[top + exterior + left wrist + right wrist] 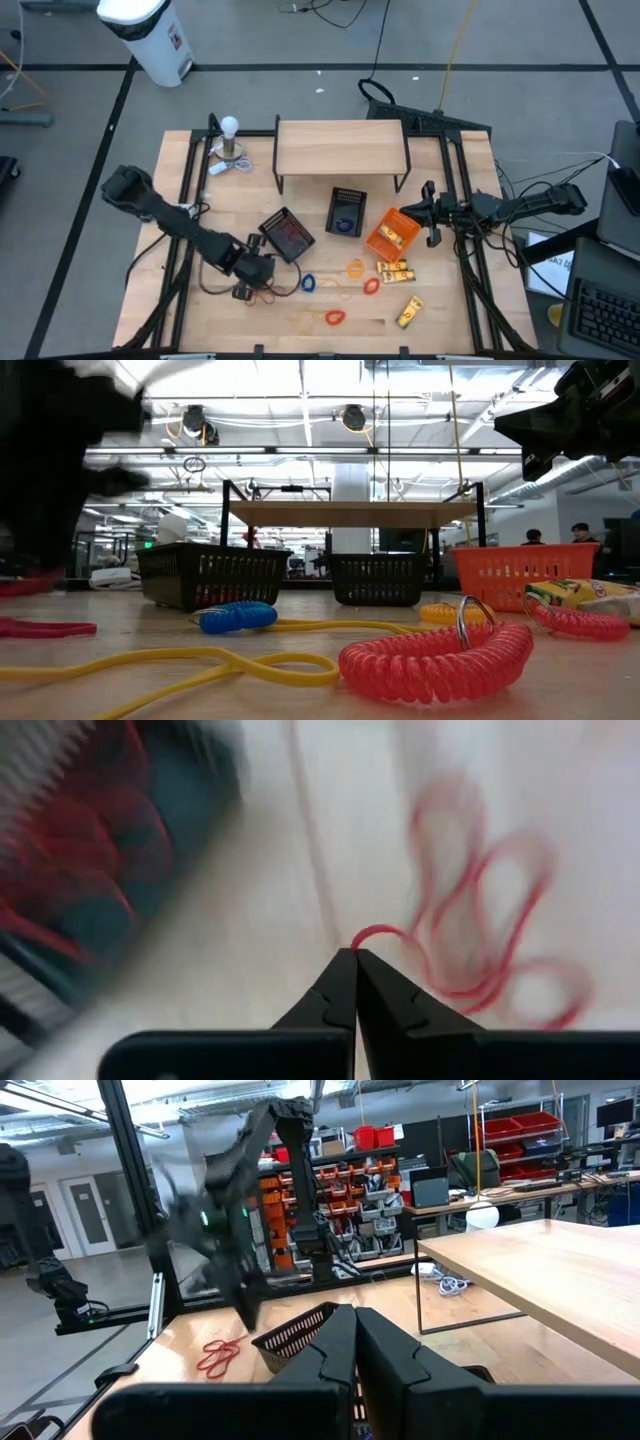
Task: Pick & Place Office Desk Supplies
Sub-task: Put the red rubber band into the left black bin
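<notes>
Red coil loop up front, blue coil behind, possibly yellow cord, orange tray right.

Dark jointed arms, tapered black pincer

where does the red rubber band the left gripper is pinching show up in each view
High view: red rubber band under the left gripper, front left of the table.
Low view: far left edge, blurred.
Left wrist view: looped at the shut fingertips.
Right wrist view: on the table, far off.
Shared landmark: the black mesh tray beside it.
</notes>
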Tool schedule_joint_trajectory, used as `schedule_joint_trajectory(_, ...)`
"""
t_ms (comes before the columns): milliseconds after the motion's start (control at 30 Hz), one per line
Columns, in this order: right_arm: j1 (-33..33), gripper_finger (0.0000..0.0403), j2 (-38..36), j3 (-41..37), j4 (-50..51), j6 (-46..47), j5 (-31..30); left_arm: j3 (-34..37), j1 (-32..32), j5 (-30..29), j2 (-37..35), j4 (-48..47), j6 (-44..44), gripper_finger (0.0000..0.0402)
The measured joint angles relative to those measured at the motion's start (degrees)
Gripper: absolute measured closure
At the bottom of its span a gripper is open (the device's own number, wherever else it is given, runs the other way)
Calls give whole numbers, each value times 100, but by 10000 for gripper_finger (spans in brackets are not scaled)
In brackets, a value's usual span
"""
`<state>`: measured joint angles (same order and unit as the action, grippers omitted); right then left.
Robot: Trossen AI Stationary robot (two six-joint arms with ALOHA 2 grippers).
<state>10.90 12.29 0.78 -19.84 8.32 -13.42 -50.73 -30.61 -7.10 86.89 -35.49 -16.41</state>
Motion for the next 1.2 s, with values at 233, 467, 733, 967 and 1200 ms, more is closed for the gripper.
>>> schedule_joint_trajectory(233, 0, 399, 2, 0, 2, 0, 0, -652, -40, -616, -874, -780, 234, 401)
schedule_joint_trajectory(467, -2, 399, 0, 1, 5, 0, -1, -1155, -369, -1350, -1573, -1573, 232, 401)
schedule_joint_trajectory(733, -1, 399, 2, 0, 42, 0, -2, -1351, -961, -2219, -2536, -2123, -143, 401)
schedule_joint_trajectory(967, -2, 399, 2, 1, 42, -2, -2, -963, -1583, -3059, -3367, -2301, -432, 401)
schedule_joint_trajectory(1200, -2, 399, 0, 0, 43, -2, -6, -309, -1800, -4284, -4606, -1734, -53, 401)
